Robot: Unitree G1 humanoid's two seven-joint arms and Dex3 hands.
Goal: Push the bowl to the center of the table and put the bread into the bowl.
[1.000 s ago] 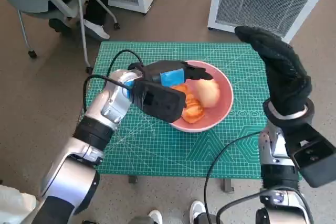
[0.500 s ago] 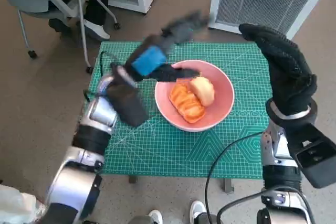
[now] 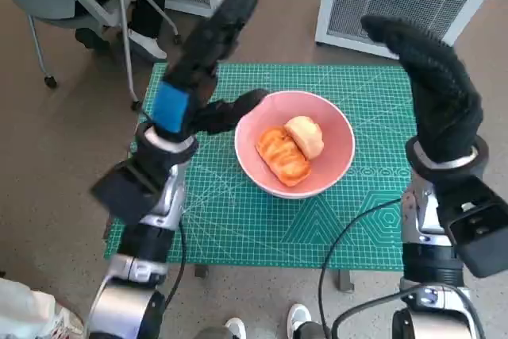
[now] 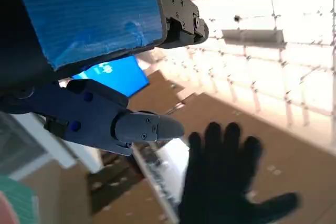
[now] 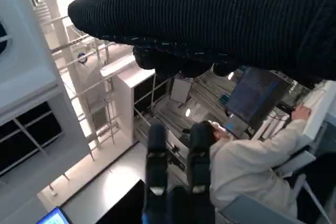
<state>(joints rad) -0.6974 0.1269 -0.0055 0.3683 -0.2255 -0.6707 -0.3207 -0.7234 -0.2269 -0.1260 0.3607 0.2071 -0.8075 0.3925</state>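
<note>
Between raised, spread left robot hand (image 3: 208, 61) and right robot hand (image 3: 436, 93): bowl (image 3: 333, 166) holding bread (image 3: 290, 148).

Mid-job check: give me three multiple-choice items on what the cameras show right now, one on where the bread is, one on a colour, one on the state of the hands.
1. Where is the bread?
A. On the mat beside the bowl
B. Inside the bowl
C. In the left hand

2. What colour is the bowl?
A. Pink
B. White
C. Blue

3. What are the hands doing?
A. Both grip the bowl
B. The right hand holds bread
C. Both are raised and hold nothing

Answers:
1 B: the bread lies inside the bowl.
2 A: the bowl is pink against the green mat.
3 C: the left hand and the right hand are up above the table, fingers apart, nothing in them.
</note>
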